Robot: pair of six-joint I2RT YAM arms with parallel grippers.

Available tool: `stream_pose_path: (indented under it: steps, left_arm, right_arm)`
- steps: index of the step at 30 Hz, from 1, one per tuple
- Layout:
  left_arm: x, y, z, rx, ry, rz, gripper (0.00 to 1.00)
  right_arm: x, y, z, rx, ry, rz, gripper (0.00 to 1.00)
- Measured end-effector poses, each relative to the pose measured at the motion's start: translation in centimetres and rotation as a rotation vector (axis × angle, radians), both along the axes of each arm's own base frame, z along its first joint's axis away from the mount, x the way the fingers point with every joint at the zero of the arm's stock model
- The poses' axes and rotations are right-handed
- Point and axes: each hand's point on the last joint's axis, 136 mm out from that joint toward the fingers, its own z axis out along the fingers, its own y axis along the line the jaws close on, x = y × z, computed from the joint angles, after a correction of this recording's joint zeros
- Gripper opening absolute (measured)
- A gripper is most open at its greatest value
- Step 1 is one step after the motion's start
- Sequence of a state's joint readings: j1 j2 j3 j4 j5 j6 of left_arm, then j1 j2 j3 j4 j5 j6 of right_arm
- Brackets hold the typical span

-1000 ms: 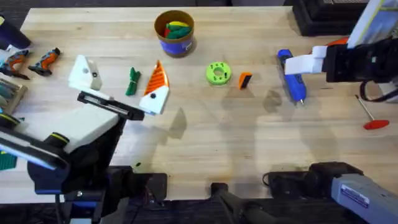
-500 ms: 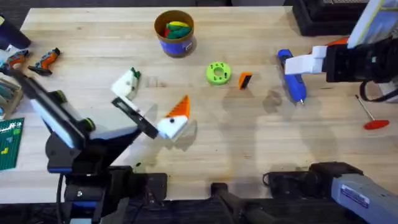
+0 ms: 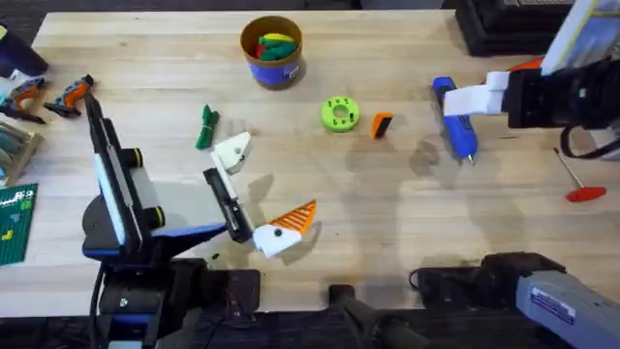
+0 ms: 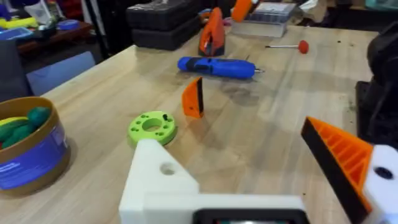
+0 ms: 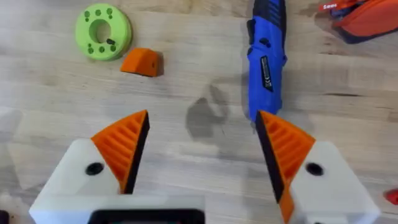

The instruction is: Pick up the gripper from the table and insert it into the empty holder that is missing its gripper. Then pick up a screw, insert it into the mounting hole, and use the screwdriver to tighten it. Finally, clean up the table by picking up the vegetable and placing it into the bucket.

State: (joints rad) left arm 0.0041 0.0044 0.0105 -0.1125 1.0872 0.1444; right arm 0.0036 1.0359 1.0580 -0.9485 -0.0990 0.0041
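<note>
The small orange gripper (image 3: 382, 125) (image 4: 193, 98) (image 5: 142, 62) lies on the table beside a lime-green disc (image 3: 339, 114). My left gripper (image 3: 260, 189) (image 4: 230, 140) hangs open near the table's front, left of centre. One of its fingers is the bare white holder (image 3: 232, 150) (image 4: 158, 180); its twin carries an orange tip. My right gripper (image 3: 475, 101) (image 5: 202, 121) is open above the blue screwdriver (image 3: 453, 118) (image 5: 266, 56). The dark green vegetable (image 3: 205, 127) lies left of the holder. At the back stands the brown bucket (image 3: 272, 50) (image 4: 28, 149) with toy pieces inside.
A thin rod with a red handle (image 3: 578, 179) lies at the right. Small orange-and-black tools (image 3: 73, 92) and a green board (image 3: 15, 223) sit along the left edge. A black case (image 3: 504, 24) occupies the back right corner.
My left arm has swung its open gripper away from the vegetable, forward and to the right, uncovering the vegetable. The right arm has stayed still.
</note>
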Motion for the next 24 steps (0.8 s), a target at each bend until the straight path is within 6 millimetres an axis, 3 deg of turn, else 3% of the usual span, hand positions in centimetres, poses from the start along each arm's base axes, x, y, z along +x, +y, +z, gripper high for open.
stream_pose_path:
  steps: [24]
  left_arm:
    - [-0.72, -0.35, -0.03, -0.047, 0.091, -0.041, 0.985]
  right_arm:
    - [0.0, 0.0, -0.01, 0.0, 0.0, 0.0, 0.991]
